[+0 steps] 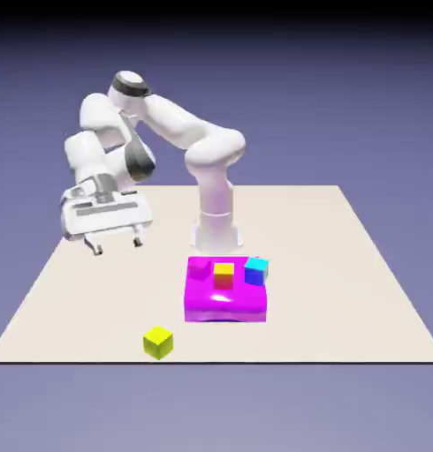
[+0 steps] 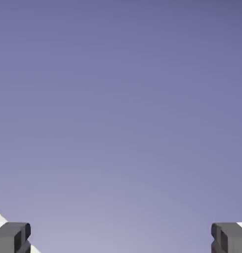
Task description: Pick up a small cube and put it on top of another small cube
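Gripper point(image 1: 118, 246) hovering, fingers spread
Cubes are resting on a magenta slab point(image 1: 225, 305) (no container, really); a lime-yellow cube point(image 1: 158, 342) is sitting apart.

The small cube point(image 1: 158, 342) is showing lime-yellow, its front faces looking more olive. The glossy slab point(image 1: 225, 305) is glowing magenta, with a pale pink highlight. A small block point(image 1: 224, 275) is showing a yellow top and an orange-red front; another small block point(image 1: 256, 271) is wearing cyan above deep blue. The jointed robot arm point(image 1: 171, 121) is gleaming white with dark grey bands. The flat tabletop point(image 1: 317, 282) is showing plain beige.
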`<state>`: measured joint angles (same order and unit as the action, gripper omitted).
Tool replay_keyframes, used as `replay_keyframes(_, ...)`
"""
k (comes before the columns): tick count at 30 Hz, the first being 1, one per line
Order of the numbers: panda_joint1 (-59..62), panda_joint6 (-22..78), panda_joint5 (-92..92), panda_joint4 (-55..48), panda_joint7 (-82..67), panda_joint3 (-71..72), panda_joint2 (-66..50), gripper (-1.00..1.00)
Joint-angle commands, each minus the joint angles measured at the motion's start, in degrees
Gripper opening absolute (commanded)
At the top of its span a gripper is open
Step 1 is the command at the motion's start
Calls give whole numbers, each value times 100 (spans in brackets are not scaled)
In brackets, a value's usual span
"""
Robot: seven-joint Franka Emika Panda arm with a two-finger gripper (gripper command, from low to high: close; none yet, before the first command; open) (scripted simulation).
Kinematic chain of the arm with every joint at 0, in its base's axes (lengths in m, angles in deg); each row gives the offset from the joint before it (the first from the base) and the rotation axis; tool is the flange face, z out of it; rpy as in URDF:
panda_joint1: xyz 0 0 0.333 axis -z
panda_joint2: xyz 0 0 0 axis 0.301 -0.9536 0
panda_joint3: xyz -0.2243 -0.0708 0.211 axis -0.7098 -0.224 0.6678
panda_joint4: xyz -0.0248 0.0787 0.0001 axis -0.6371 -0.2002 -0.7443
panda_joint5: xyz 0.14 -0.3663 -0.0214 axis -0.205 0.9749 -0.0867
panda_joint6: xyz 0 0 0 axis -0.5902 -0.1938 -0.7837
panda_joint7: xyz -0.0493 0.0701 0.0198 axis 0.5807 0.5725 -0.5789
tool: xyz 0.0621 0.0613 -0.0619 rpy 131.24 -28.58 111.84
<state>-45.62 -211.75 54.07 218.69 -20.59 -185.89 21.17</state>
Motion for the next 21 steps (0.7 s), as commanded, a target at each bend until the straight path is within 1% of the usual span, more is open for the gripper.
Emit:
replay_keyframes(1,-135,50,110,-54,-94,-208,79,0)
replay_keyframes(7,-946,348,766,-376,-654,-1454,555,0)
replay_keyframes(9,-1045,384,845,-415,-722,-1605,612,0)
replay_keyframes(13,-1875,-203,1397,-891,-444,-2338,949,0)
replay_keyframes(14,-1906,-226,1419,-910,-433,-2366,962,0)
replay_keyframes(15,-1907,-226,1419,-910,-433,-2366,962,-100)
replay_keyframes(16,-1907,-226,1419,-910,-433,-2366,962,-100)
replay_keyframes(21,-1001,464,635,-358,-932,-1461,468,-100)
